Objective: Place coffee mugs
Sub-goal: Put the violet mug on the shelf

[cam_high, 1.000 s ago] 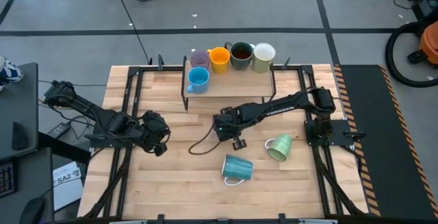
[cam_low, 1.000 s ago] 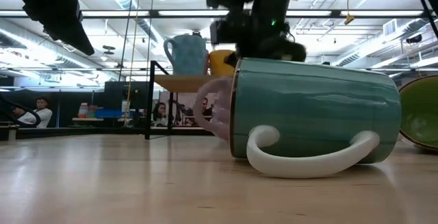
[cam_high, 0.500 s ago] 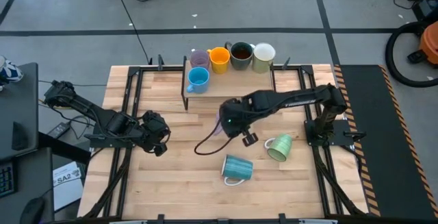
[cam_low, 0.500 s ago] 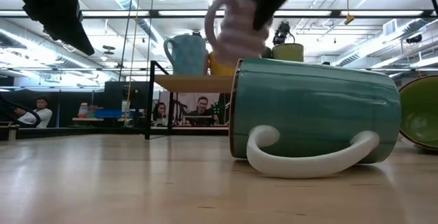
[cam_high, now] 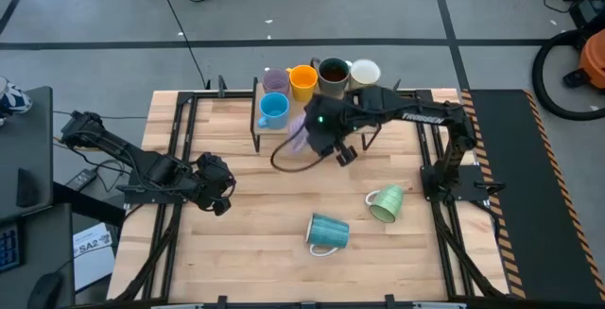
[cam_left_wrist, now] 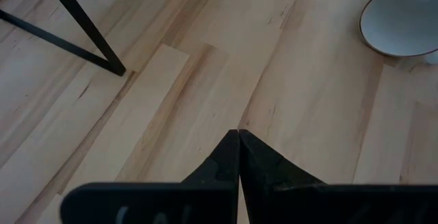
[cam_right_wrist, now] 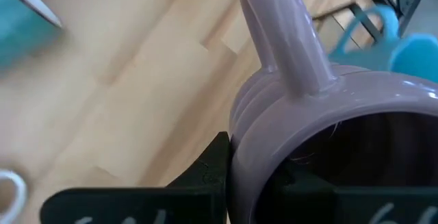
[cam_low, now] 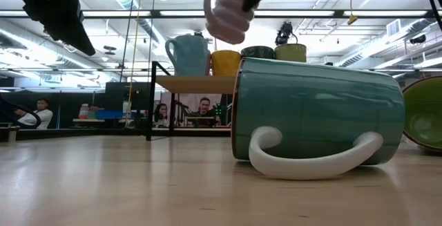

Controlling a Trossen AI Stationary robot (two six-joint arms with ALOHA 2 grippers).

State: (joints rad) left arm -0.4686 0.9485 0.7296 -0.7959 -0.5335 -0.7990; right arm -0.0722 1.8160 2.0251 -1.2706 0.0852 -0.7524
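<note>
The right hand (cam_high: 304, 131) is gripping a lavender mug (cam_low: 228, 13) by its rim in the air, at the front edge of the wooden shelf (cam_high: 317, 111), handle pointing away from the fingers. On that shelf, a blue mug (cam_high: 273, 110), another lavender mug (cam_high: 275, 81), an orange mug (cam_high: 302, 81), a dark brown mug (cam_high: 333, 75) and a cream mug (cam_high: 364, 75) are standing. The teal mug (cam_high: 327, 232) and green mug (cam_high: 386, 204) are lying on the worktop (cam_high: 246, 224), while the left hand (cam_high: 219, 184) is waiting shut well left of the shelf.

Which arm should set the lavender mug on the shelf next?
The right. Its gripper already holds the lavender mug in the air beside the shelf, near the blue mug. The left gripper is held shut above the table's left side.
</note>
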